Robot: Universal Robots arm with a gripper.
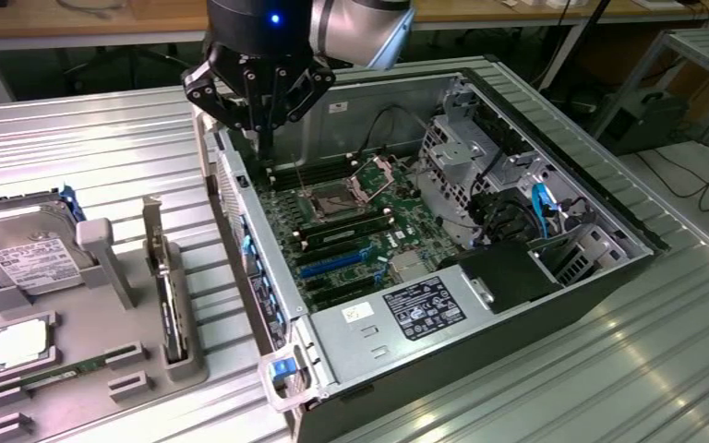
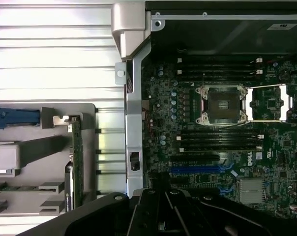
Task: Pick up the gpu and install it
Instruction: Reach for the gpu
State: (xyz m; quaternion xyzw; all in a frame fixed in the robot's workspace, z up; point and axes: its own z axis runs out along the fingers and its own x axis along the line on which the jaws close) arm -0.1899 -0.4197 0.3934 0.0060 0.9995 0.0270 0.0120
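**Exterior view:** the end effector (image 1: 263, 138) is hanging closed and empty just inside the rear corner of the open computer case (image 1: 576, 157). The gpu (image 1: 173, 295) is standing on edge in the grey holder (image 1: 96, 360) on the desk (image 1: 84, 138), well apart toward the exterior view's left. Judgement: it is needing to open before any grasp, and the case wall is lying between it and the card.

**Wrist view:** the end effector (image 2: 163, 196) is hovering over the motherboard (image 2: 212, 147). The gpu (image 2: 77, 157) is sitting upright, holder walls close beside it, so clear access is probably from above.
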